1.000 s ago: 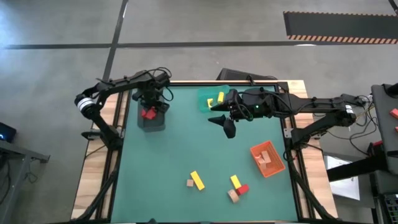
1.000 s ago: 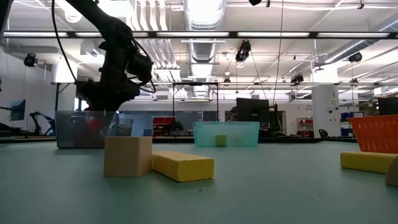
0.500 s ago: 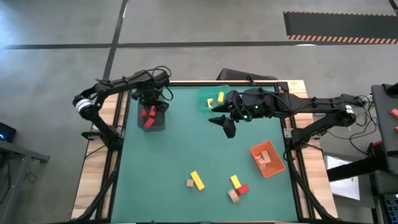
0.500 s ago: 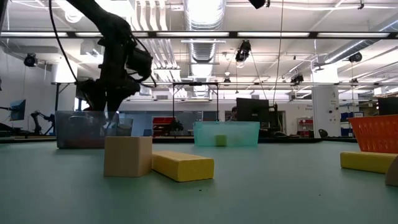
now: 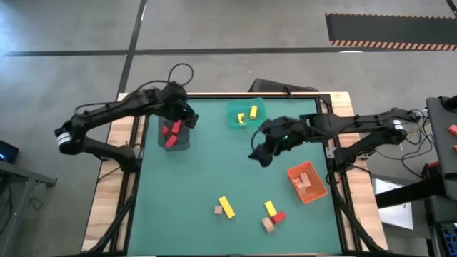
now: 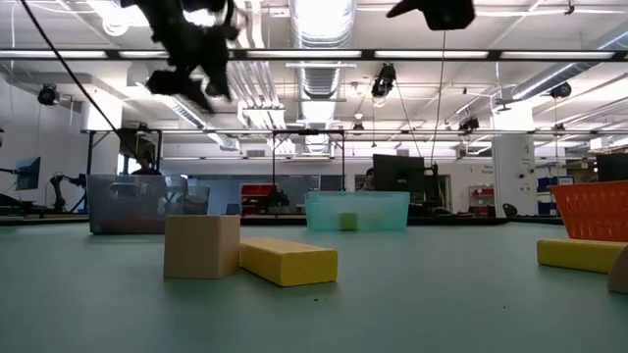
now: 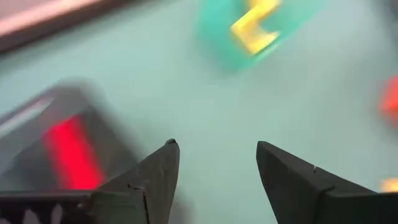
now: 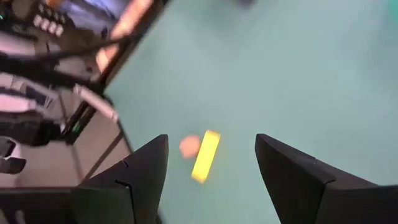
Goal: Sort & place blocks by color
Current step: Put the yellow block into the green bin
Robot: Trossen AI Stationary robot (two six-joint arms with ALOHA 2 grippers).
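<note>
Three red blocks (image 5: 170, 132) lie in the grey bin (image 5: 183, 140) at the table's far left. My left gripper (image 5: 186, 118) hangs open above that bin's far right corner, nothing between its fingers (image 7: 214, 168). My right gripper (image 5: 260, 155) hangs open over the table's middle right, high above the surface (image 6: 432, 12), also with nothing in it (image 8: 211, 168). Yellow blocks (image 5: 248, 114) lie in the teal bin (image 5: 234, 121), tan blocks (image 5: 305, 180) in the orange bin (image 5: 319, 193). Loose on the near table lie a tan cube (image 5: 217, 210), a yellow bar (image 5: 226, 206), and a yellow (image 5: 270, 208), a red (image 5: 278, 217) and a tan block (image 5: 268, 224).
The three bins stand along the far and right parts of the green table (image 5: 214, 164). Bare green surface lies between them and the loose blocks near the front edge. Wooden borders (image 5: 125, 185) and black frame rails flank the table.
My left gripper has risen out of the grey bin, high above it, its arm drawing back toward the table's left. A red block that was under it now lies in the bin beside two others. My right gripper has rolled and sunk a little toward the near edge.
</note>
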